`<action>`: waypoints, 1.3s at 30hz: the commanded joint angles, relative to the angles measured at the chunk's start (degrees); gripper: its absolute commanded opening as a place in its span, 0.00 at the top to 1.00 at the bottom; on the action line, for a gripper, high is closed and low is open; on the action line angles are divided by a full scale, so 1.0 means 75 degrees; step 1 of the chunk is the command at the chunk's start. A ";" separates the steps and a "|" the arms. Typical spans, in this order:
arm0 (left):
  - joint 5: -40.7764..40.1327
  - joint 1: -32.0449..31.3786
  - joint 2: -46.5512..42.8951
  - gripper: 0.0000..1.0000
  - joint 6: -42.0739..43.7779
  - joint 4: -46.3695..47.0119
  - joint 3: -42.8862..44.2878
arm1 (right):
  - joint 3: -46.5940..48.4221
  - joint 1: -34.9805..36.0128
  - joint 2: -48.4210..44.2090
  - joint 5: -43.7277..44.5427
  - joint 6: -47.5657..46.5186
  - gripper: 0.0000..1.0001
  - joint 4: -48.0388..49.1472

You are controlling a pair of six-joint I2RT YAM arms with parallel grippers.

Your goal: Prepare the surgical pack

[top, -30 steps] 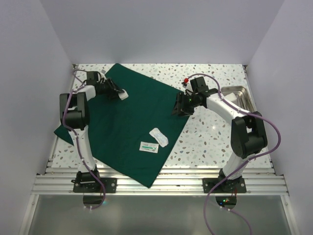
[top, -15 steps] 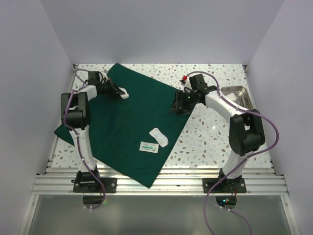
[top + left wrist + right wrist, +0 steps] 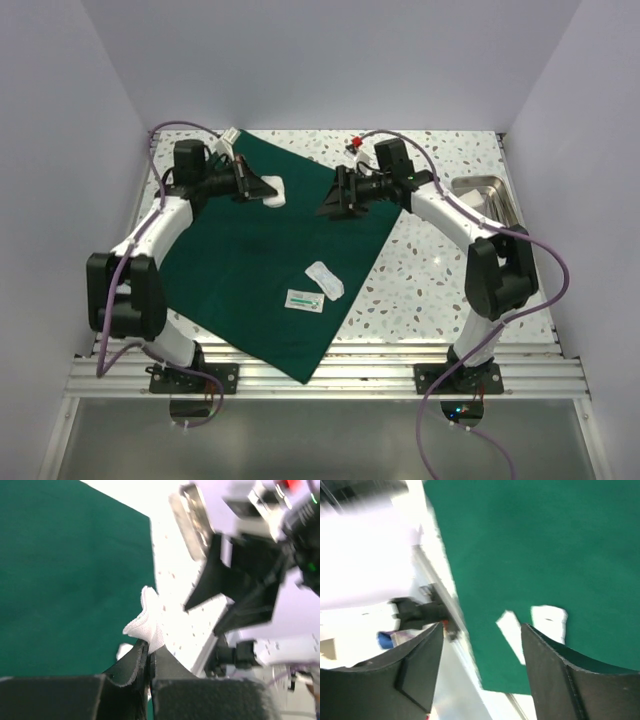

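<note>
Now | matte green cloth drape [image 3: 250, 262]: flat | white gauze [image 3: 148, 621]: crumpled

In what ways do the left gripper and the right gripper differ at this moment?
The left gripper is shut, the right gripper is open. The left pinches a white gauze piece; the right holds nothing. Both hang above the dark green drape, facing each other.
</note>
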 commanded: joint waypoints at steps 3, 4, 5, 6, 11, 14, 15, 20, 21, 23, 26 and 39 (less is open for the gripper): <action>0.0803 -0.0349 -0.1670 1.00 -0.0225 0.0599 -0.1452 | 0.0240 0.0483 0.0015 -0.1406 0.1521 0.28 0.2396; 0.0756 -0.0384 -0.2066 1.00 -0.0307 0.0588 -0.1583 | 0.0240 0.0530 -0.0020 -0.1407 0.1696 0.27 0.2527; 0.0744 -0.0408 -0.2233 1.00 -0.0366 0.0553 -0.1712 | 0.0263 0.0600 -0.0067 -0.1407 0.1744 0.27 0.2587; 0.0756 -0.0443 -0.2513 1.00 -0.0424 0.0564 -0.1933 | 0.0298 0.0624 -0.0079 -0.1407 0.1756 0.27 0.2610; 0.0651 -0.0607 -0.3135 1.00 -0.0752 0.0798 -0.2497 | 0.0229 0.0975 -0.0137 -0.1583 0.1955 0.27 0.2961; 0.0627 -0.0654 -0.3312 1.00 -0.0952 0.0904 -0.2650 | 0.0088 0.1198 -0.0207 -0.1384 0.2026 0.28 0.3172; 0.0627 -0.0654 -0.3394 1.00 -0.0964 0.0904 -0.2662 | 0.0053 0.1257 -0.0231 -0.1372 0.2119 0.29 0.3301; 0.0627 -0.0677 -0.3640 1.00 -0.0999 0.0846 -0.2756 | 0.0018 0.1433 -0.0184 -0.1278 0.2178 0.33 0.3361; 0.0627 -0.0677 -0.3664 1.00 -0.1011 0.0846 -0.2779 | 0.0006 0.1479 -0.0184 -0.1278 0.2190 0.33 0.3372; 0.0627 -0.0677 -0.3711 1.00 -0.1011 0.0822 -0.2838 | -0.0029 0.1550 -0.0196 -0.1255 0.2202 0.37 0.3396; 0.0604 -0.0677 -0.3735 1.00 -0.1023 0.0834 -0.2896 | -0.0170 0.1655 -0.0243 -0.1243 0.2295 0.44 0.3501; 0.0732 -0.0677 -0.3746 1.00 -0.0999 0.0904 -0.3061 | -0.0100 0.1667 -0.0161 -0.0973 0.2460 0.57 0.3665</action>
